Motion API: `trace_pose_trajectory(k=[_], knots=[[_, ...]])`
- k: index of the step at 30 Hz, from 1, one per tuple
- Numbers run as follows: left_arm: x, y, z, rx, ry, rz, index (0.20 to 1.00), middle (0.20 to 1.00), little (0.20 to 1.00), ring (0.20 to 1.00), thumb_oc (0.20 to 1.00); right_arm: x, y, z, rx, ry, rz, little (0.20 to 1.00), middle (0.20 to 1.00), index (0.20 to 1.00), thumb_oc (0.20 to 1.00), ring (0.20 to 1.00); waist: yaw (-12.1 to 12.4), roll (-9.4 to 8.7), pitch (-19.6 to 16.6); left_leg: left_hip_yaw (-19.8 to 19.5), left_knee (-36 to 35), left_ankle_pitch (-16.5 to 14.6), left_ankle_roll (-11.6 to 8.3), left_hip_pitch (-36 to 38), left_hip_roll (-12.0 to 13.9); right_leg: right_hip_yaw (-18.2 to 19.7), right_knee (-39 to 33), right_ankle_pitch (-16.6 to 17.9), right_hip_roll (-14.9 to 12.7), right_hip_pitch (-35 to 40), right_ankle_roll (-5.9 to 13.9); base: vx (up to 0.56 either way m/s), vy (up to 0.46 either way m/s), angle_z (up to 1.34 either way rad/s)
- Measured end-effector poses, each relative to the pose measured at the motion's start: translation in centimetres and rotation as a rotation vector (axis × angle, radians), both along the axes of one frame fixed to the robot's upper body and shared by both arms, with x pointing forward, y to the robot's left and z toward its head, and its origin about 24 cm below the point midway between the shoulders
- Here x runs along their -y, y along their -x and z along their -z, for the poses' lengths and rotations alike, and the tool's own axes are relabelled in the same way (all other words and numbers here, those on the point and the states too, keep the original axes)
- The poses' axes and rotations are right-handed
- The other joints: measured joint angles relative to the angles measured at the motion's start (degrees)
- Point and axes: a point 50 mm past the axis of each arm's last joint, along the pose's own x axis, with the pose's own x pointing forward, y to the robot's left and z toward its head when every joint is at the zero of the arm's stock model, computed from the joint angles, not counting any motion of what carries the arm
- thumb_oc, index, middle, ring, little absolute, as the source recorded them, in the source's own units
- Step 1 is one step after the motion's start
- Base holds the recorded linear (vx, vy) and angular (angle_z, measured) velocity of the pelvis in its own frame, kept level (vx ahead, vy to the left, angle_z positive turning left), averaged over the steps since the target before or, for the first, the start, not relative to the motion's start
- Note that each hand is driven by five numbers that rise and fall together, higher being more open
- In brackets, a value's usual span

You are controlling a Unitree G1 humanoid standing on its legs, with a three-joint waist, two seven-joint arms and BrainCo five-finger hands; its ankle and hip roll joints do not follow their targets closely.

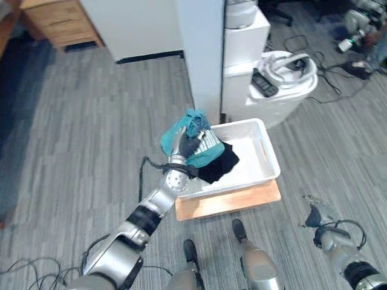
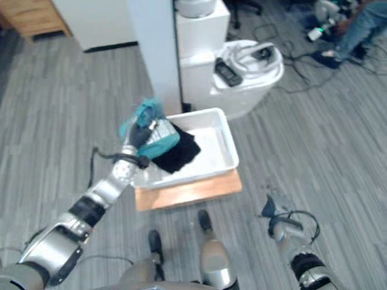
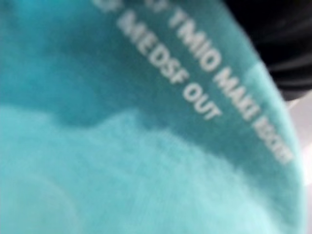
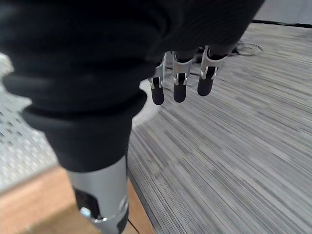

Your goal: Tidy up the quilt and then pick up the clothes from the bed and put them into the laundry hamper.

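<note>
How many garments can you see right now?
2: a teal garment bunched in the left hand above the white hamper's left edge, and a black one lying beneath it in the hamper. Others may be hidden underneath.

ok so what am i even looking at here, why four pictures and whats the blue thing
It is a humanoid robot seen through its own cameras. Two pictures come from cameras in its head, looking down at the floor. The other two come from a camera on each wrist.

The left hand holds up a teal garment above a white hamper, with a black garment lying in the hamper. The hamper sits on a wooden board on the grey floor. The left wrist camera is pressed close to the teal cloth.

The right hand hangs low at the robot's side, holding nothing, fingers fairly straight.
</note>
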Motion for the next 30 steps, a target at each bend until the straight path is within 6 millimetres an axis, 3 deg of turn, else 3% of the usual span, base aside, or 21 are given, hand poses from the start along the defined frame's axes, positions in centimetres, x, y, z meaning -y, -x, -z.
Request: trace_pose_trajectory(k=[1, 2, 7, 11, 15, 17, 18, 19, 20, 22, 23, 26, 27, 28, 29, 30], knots=[[0.3, -0.2, 0.7, -0.033, -0.009, -0.011, 0.796, 0.796, 0.796, 0.796, 0.796, -0.6, 0.3, 0.8, -0.027, -0.012, -0.003, 1.0, 1.0, 1.0, 1.0, 1.0, -0.92, -0.04, -0.09, 0.58, 0.01, -0.01, -0.01, -0.5, 0.27, 0.75, 0.0, 0.19, 0.34, -0.89, -0.21, -0.06, -0.01, -0.34], [0.7, -0.8, 1.6, -0.081, -0.033, -0.037, 1.0, 1.0, 1.0, 1.0, 1.0, -1.4, 0.6, 1.6, -0.058, -0.034, -0.001, 1.0, 1.0, 1.0, 1.0, 1.0, -0.82, -0.29, -0.04, 1.91, 0.05, 0.06, -0.1, -1.01, 0.42, 1.73, 0.01, 0.85, 0.78, -2.13, -0.51, -0.08, -0.011, -0.41], [0.7, -1.6, 4.0, -0.21, -0.122, -0.108, 1.0, 1.0, 1.0, 1.0, 1.0, -3.0, 1.5, 4.0, -0.145, -0.104, 0.078, 1.0, 1.0, 1.0, 1.0, 1.0, -0.53, -0.29, -0.04, 2.95, 0.05, 0.2, -0.31, -2.33, 1.16, 2.11, 0.01, 1.3, 1.35, -3.72, -0.73, -0.02, -0.015, -0.11], [0.3, -1.5, 2.5, -0.146, -0.092, -0.084, 1.0, 1.0, 1.0, 1.0, 1.0, -1.9, 2.6, 4.7, -0.189, -0.116, 0.165, 1.0, 1.0, 1.0, 1.0, 1.0, 0.5, -0.08, 0.07, 2.34, 0.01, 0.23, -0.37, -1.63, 1.27, 1.44, 0.01, 1.29, 1.17, -2.54, -0.74, 0.03, -0.004, 0.1], [-0.5, -0.3, 2.1, -0.129, 0.11, -0.098, 1.0, 1.0, 1.0, 1.0, 1.0, -0.5, 4.5, 5.5, -0.24, -0.123, 0.275, 1.0, 1.0, 1.0, 1.0, 1.0, 2.22, 0.47, -0.02, 0.79, 0.0, -0.23, -0.31, 1.14, 1.12, -0.07, -0.28, 0.33, 0.97, 0.94, -1.15, 0.03, -0.001, 0.19], [-1.9, 0.1, 2.6, -0.145, 0.134, -0.124, 1.0, 1.0, 1.0, 1.0, 1.0, -1.0, 3.6, 5.2, -0.224, -0.144, 0.269, 1.0, 1.0, 1.0, 1.0, 1.0, 3.58, 1.25, -0.01, -0.58, 0.01, -0.63, -0.05, -0.28, 1.11, -0.87, 0.09, 0.3, 0.49, 0.97, -0.96, 0.11, -0.01, 0.16], [-2.3, 1.9, 2.4, -0.123, 0.327, -0.131, 1.0, 1.0, 1.0, 1.0, 1.0, -0.8, 4.3, 5.7, -0.244, -0.193, 0.361, 1.0, 1.0, 1.0, 1.0, 1.0, 4.06, 1.36, -0.35, -1.38, -0.01, -1.31, -0.21, 0.79, 1.49, -1.65, 0.05, 0.0, 0.73, 2.04, -1.37, 0.07, -0.02, 0.81], [-3.4, 4.2, 4.5, -0.167, 0.412, -0.173, 1.0, 1.0, 1.0, 1.0, 1.0, 0.0, 6.9, 6.9, -0.33, -0.195, 0.443, 1.0, 1.0, 1.0, 1.0, 1.0, 4.54, 2.13, -1.18, -2.88, 0.01, -1.87, -0.33, 3.05, 1.94, -4.9, -0.02, -1.75, 1.04, 5.89, -2.79, 0.06, -0.015, 0.94], [-5.3, 5.5, 6.7, -0.24, 0.421, -0.238, 1.0, 1.0, 1.0, 1.0, 1.0, 0.6, 8.2, 7.3, -0.374, -0.179, 0.469, 1.0, 1.0, 1.0, 1.0, 1.0, 7.47, 3.0, -3.41, -3.23, 0.0, -1.96, -0.47, 3.57, 2.33, -6.28, 0.01, -2.97, 1.24, 6.72, -3.25, 0.07, -0.003, 0.84], [-10.4, 9.5, 11.1, -0.383, 0.493, -0.468, 1.0, 1.0, 1.0, 1.0, 1.0, 1.1, 8.0, 7.0, -0.379, -0.175, 0.466, 1.0, 1.0, 1.0, 1.0, 1.0, 9.5, 3.41, -5.4, -3.37, 0.01, -1.93, -0.46, 4.87, 2.82, -6.64, 0.03, -2.99, 1.61, 8.54, -2.93, 0.04, 0.014, 0.16], [-12.2, 11.5, 13.3, -0.471, 0.514, -0.569, 1.0, 1.0, 1.0, 1.0, 1.0, 1.0, 7.8, 6.9, -0.378, -0.186, 0.456, 1.0, 1.0, 1.0, 1.0, 1.0, 9.17, 3.22, -6.04, -3.52, 0.09, -1.86, -0.35, 6.2, 2.8, -6.79, 0.02, -2.98, 1.51, 9.4, -3.04, 0.02, 0.019, 0.23], [-14.7, 17.1, 18.6, -0.74, 0.489, -0.754, 1.0, 1.0, 1.0, 1.0, 1.0, 0.5, 6.7, 6.6, -0.359, -0.218, 0.424, 1.0, 1.0, 1.0, 1.0, 1.0, 10.5, 2.37, -7.18, -3.51, 0.34, -1.53, -0.65, 6.69, 1.98, -6.97, 0.03, -3.17, 0.9, 10.16, -2.9, 0.04, 0.051, 0.05], [-15.1, 22.1, 22.3, -0.989, 0.48, -0.873, 1.0, 1.0, 1.0, 1.0, 1.0, -0.3, 6.2, 6.7, -0.367, -0.244, 0.41, 1.0, 1.0, 1.0, 1.0, 1.0, 10.38, 1.23, -7.75, -3.47, 0.35, -1.5, -0.59, 7.35, 1.51, -6.99, 0.02, -3.19, 0.48, 10.77, -2.85, 0.05, 0.078, 0.04], [-15.2, 28.5, 24.6, -1.232, 0.46, -0.999, 1.0, 1.0, 1.0, 1.0, 1.0, -1.4, 6.4, 7.3, -0.402, -0.276, 0.4, 1.0, 1.0, 1.0, 1.0, 1.0, 10.58, -0.58, -9.25, -3.55, 0.0, -1.82, -0.34, 7.38, 1.15, -7.01, 0.01, -3.63, 0.03, 10.95, -2.27, 0.09, 0.106, -0.05], [-15.1, 33.1, 25.3, -1.418, 0.449, -1.102, 1.0, 1.0, 1.0, 1.0, 1.0, -2.3, 7.3, 7.9, -0.441, -0.293, 0.391, 1.0, 1.0, 1.0, 1.0, 1.0, 10.33, -1.31, -11.33, -3.26, 0.0, -2.37, 0.09, 7.44, 1.06, -6.43, -0.26, -3.75, -0.29, 10.73, -2.19, 0.06, 0.089, -0.07], [-15.1, 34.7, 25.3, -1.476, 0.396, -1.089, 1.0, 1.0, 1.0, 1.0, 1.0, -2.7, 8.1, 8.4, -0.479, -0.287, 0.373, 1.0, 1.0, 1.0, 1.0, 1.0, 10.58, -1.58, -12.04, -3.17, -0.01, -2.58, -0.13, 7.41, 1.0, -6.3, -0.23, -4.03, -0.33, 10.75, -2.54, 0.07, 0.101, -0.17]])
